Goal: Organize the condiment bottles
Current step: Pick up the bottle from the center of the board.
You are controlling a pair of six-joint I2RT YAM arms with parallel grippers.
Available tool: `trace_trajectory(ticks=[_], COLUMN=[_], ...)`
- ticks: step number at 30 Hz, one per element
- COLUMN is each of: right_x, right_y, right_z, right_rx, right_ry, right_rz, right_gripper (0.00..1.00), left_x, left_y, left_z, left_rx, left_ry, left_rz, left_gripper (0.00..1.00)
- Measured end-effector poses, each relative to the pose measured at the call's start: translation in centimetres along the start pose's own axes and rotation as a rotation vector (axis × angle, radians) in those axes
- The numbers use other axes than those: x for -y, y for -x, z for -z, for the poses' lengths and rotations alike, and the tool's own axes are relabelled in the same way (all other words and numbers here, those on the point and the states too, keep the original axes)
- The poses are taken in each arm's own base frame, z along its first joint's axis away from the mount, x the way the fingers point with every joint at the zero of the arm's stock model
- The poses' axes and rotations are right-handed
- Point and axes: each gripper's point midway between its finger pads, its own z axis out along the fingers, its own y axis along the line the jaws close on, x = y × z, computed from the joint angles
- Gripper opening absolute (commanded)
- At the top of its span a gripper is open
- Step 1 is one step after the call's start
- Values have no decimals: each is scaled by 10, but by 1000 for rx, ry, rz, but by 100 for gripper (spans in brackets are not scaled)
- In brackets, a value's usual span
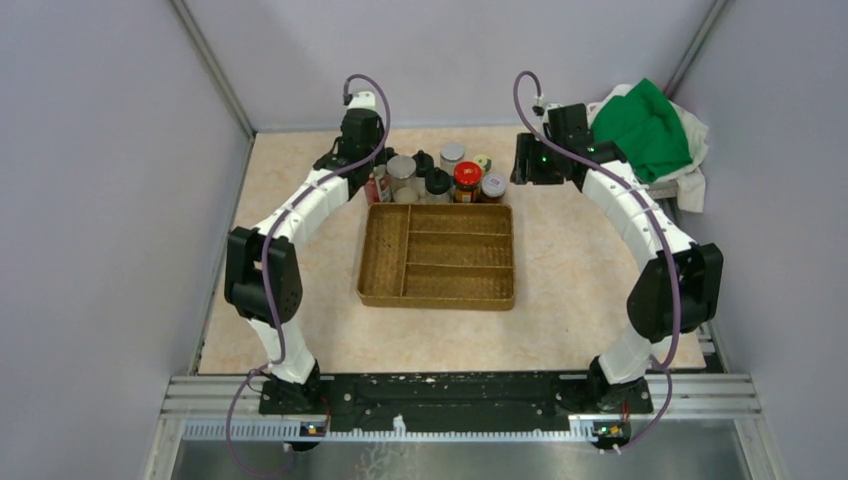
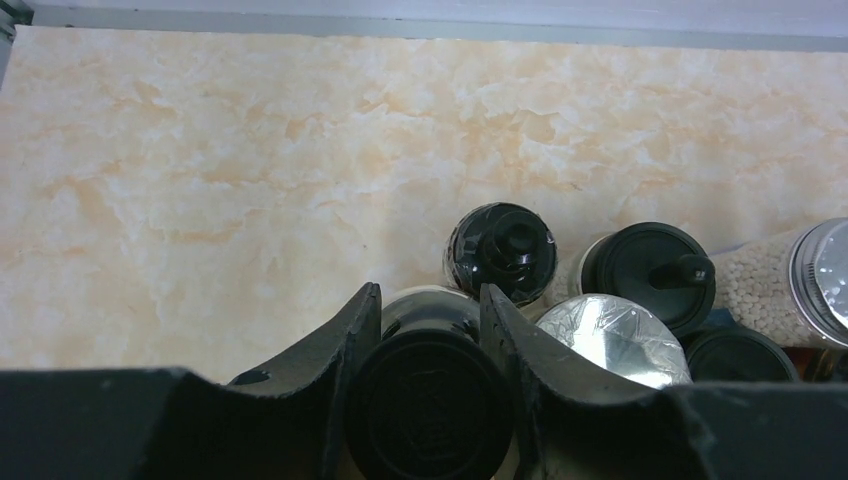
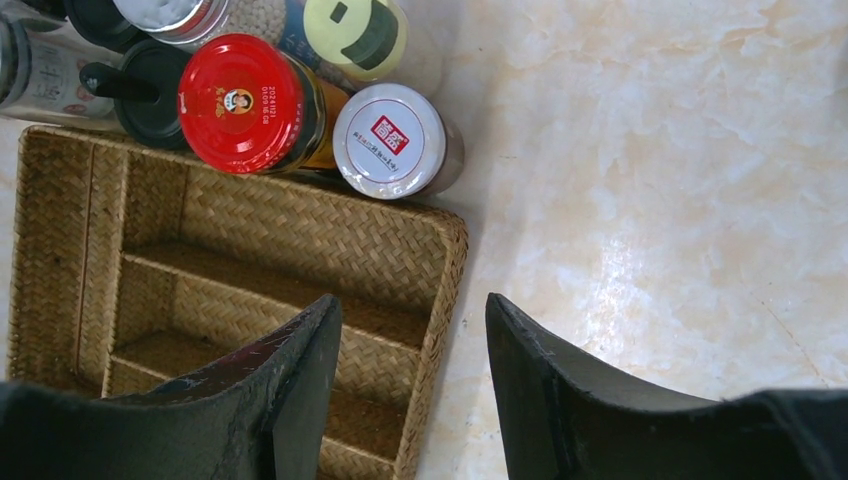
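My left end effector (image 2: 430, 297) grips a black-capped bottle (image 2: 428, 412) among the bottles (image 1: 440, 176) behind the tray (image 1: 438, 299). My right end effector (image 3: 412, 312) hangs open, empty. Next I must lift it straight up without bumping the others.

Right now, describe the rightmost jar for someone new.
Find the woven tray mid-table; bottles crowd its far edge. The rightmost jar stands at that row's end, beside the red-lidded jar. Only its lid is white with a red square label.
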Motion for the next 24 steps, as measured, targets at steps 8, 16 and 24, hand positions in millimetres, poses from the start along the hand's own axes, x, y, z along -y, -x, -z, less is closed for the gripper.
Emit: trace_trajectory(ticks=[8, 16, 24], right_x=[-3, -7, -13], right_y=[-5, -6, -16], right_z=[-3, -3, -5], right_rx=[-17, -21, -49], right_ry=[20, 36, 47], right_rz=[-10, -18, -16], right_gripper=[55, 55, 55], left_x=[-2, -10, -24], left_y=[1, -5, 3], left_z=[0, 15, 40], left_rx=[1, -26, -29], left_ry=[7, 21, 48], left_rz=[3, -13, -43], left_gripper=[0, 0, 0])
